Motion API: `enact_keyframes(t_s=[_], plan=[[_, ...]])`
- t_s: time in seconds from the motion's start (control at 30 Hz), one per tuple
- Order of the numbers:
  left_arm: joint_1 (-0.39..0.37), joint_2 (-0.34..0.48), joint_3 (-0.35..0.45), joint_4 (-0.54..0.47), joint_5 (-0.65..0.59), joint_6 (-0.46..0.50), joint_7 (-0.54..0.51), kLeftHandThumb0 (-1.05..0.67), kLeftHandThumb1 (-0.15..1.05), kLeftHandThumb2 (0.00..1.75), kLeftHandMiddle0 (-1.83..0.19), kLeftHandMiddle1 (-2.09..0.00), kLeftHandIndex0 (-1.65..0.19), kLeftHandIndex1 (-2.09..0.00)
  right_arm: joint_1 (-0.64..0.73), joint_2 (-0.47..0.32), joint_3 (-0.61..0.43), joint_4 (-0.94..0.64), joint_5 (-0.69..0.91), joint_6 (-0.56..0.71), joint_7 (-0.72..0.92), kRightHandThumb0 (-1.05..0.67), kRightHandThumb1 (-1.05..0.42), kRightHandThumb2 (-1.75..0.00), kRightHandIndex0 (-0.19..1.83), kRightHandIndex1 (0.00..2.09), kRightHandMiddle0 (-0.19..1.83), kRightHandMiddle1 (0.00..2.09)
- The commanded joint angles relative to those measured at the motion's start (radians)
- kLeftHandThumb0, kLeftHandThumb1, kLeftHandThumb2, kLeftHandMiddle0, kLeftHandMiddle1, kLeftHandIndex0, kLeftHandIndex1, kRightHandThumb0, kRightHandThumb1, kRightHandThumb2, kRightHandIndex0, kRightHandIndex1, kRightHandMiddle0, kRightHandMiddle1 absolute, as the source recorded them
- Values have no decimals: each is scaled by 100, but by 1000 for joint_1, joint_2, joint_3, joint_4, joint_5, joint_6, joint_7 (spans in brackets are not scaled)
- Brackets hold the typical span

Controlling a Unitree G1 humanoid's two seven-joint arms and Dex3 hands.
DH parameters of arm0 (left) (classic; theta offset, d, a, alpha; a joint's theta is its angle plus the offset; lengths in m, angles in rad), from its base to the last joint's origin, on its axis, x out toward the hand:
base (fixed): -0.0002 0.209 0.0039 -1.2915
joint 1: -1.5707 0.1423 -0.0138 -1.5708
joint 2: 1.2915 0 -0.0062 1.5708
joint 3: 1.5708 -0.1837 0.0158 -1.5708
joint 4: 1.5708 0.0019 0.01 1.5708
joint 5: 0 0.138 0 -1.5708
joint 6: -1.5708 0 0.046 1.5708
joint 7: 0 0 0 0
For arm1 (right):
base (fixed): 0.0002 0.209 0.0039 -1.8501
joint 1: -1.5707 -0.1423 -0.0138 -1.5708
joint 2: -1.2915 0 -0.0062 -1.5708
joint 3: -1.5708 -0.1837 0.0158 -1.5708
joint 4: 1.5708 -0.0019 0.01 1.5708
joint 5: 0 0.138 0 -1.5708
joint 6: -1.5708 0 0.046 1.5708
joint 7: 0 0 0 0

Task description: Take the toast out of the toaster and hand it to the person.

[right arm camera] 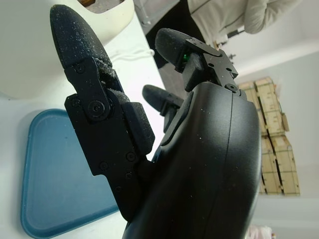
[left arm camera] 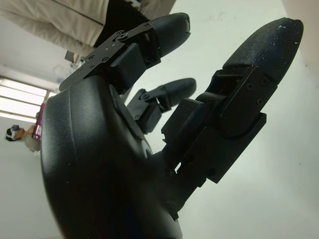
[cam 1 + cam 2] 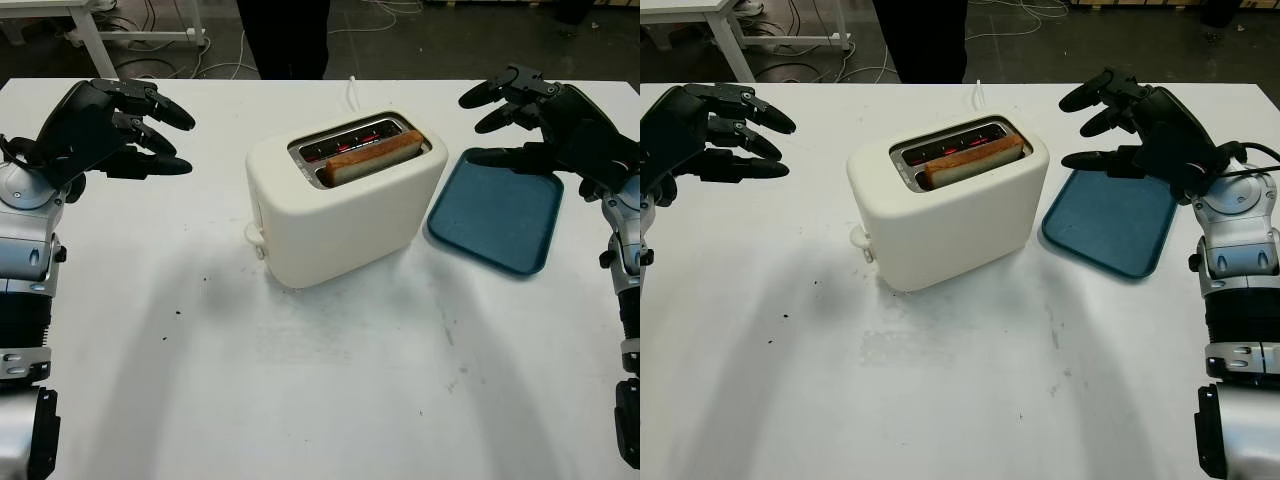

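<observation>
toast (image 3: 372, 155) sits in toaster (image 3: 345, 205) slot: light, stiff, crumbly; pinch the exposed top edge gently. left hand (image 3: 110, 130) and right hand (image 3: 540, 110) open, empty.

Cream toaster (image 3: 345, 205), browned toast (image 3: 370, 158), blue tray (image 3: 497, 213).

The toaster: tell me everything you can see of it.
The toaster is a cream-white, rounded two-slot box with a smooth, plastic-looking shell, standing upright near the middle of the white table, turned at an angle. A knob or lever sticks out low on its end toward the left hand. One browned toast stands in the nearer slot; red glows in the farther one. A white cord leads away behind it. The blue tray lies beside it. Neither hand touches it.
</observation>
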Motion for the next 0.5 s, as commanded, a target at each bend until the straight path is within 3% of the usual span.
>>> enact_keyframes(t_s=[0.0,0.47], plan=[[-2,2,9,-1,-6,-3,-2,-105,56,0,-82,-87,-84,-68,-11,8,-1,-5,8,4,-3,-89,-83,0,8,131,18,100],[-2,2,8,-2,-3,-1,0,-105,56,0,-82,-86,-84,-68,-12,6,-1,-3,7,0,-1,-88,-83,0,7,131,17,101]])
